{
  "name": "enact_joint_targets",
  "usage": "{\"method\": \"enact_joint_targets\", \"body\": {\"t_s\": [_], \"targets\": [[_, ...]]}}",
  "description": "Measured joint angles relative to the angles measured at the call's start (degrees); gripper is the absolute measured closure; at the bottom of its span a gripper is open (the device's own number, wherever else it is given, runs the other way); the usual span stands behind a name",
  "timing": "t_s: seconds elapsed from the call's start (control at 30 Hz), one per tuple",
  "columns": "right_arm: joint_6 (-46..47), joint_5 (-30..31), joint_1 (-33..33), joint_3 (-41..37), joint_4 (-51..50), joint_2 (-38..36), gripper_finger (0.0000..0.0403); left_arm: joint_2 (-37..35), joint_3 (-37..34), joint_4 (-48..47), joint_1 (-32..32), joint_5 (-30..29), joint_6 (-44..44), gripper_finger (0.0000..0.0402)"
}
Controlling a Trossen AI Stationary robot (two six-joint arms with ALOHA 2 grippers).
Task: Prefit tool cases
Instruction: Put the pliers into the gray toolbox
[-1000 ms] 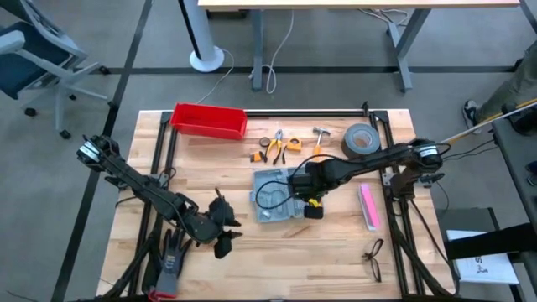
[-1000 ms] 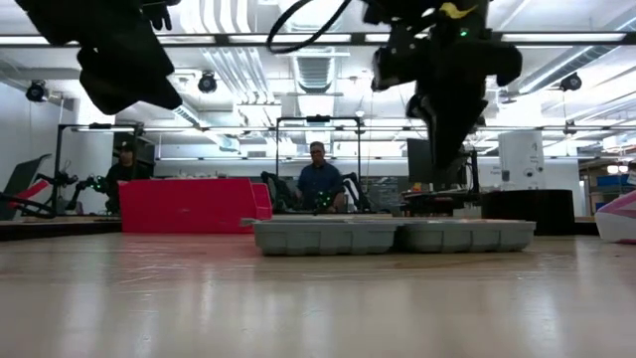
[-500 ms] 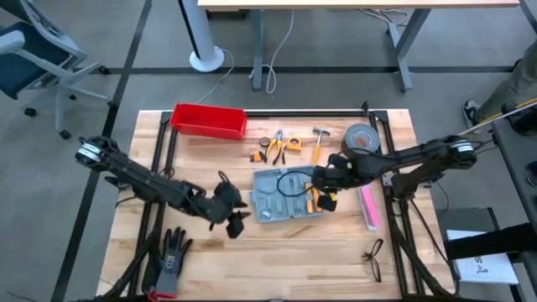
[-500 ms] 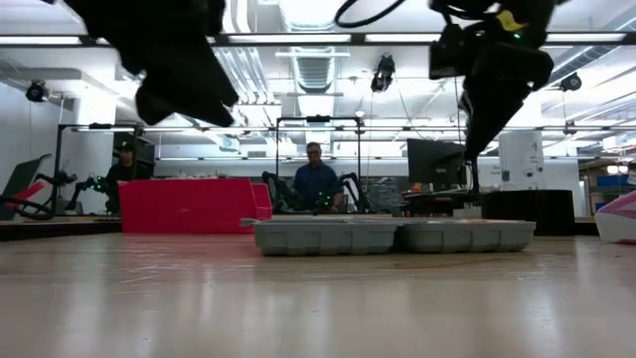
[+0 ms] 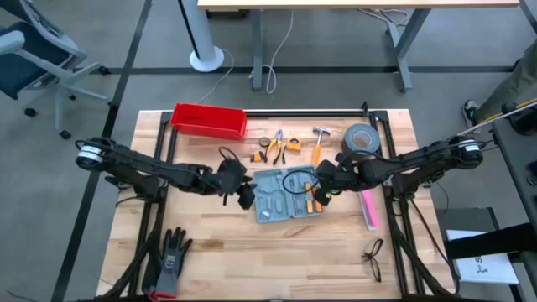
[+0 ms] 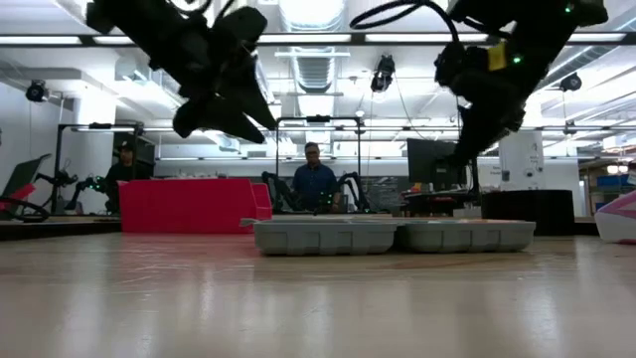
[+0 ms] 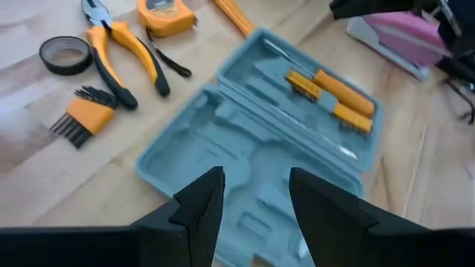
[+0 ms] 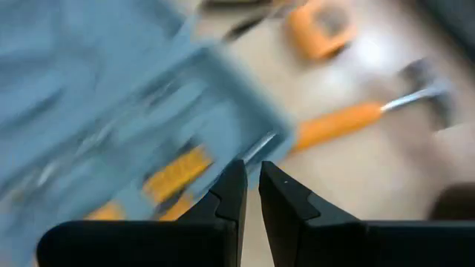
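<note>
The grey-blue tool case (image 5: 288,195) lies open, flat on the table's middle, seen also as the case (image 7: 260,141) and the case (image 6: 393,236). Two yellow-handled screwdrivers (image 7: 330,96) lie in the slots of its right half. My left gripper (image 5: 244,195) hovers open at the case's left edge, shown as the left gripper (image 7: 256,196) above the empty half. My right gripper (image 5: 321,183) hangs above the case's right edge, fingers shut to a thin slit and holding nothing, shown as the right gripper (image 8: 252,185).
Beyond the case lie pliers (image 5: 275,144), a tape measure (image 5: 294,144), a hammer (image 5: 319,138), a duct-tape roll (image 5: 361,140) and a red bin (image 5: 208,120). A pink item (image 5: 367,205) sits right of the case, glasses (image 5: 373,260) near right, a glove (image 5: 172,252) near left. People (image 6: 316,184) sit behind the table.
My left gripper has travelled from the near-left of the table toward the far edge and rightward, up to the case's left edge. My right gripper has drawn back from over the case's middle toward the table's right and risen a little. The case has stayed put.
</note>
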Motion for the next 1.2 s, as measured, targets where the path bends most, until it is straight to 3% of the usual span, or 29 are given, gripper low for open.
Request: {"method": "enact_joint_targets", "body": {"t_s": [0.13, 0.43, 0.53, 0.77, 0.97, 1.2], "targets": [[-0.5, 9.1, 1.1, 0.3, 3.9, -0.1, 0.038, 1.1, 0.0, 2.9, 4.6, 4.2, -0.2, 0.0239], [-3.6, 13.8, 1.1, 0.3, 8.3, -0.1, 0.038, 5.0, 0.0, 12.3, 16.3, 14.8, 1.2, 0.0239], [-4.0, 16.3, 1.1, 0.4, 8.9, -0.1, 0.038, 7.0, 1.9, 11.0, 19.3, 18.9, 3.6, 0.0239], [-7.9, 18.6, 1.1, 2.2, 8.9, -0.1, 0.038, 14.8, 16.8, -0.8, 20.7, 19.6, 12.7, 0.0239], [-7.6, 18.6, 1.2, 3.9, 8.8, -2.3, 0.038, 24.8, 32.9, -19.2, 21.3, 16.6, 13.3, 0.0239], [-10.9, 18.6, 3.2, 3.8, 8.5, -8.1, 0.038, 35.6, 45.8, -29.8, 22.4, 15.1, 13.3, 0.0239]]}}
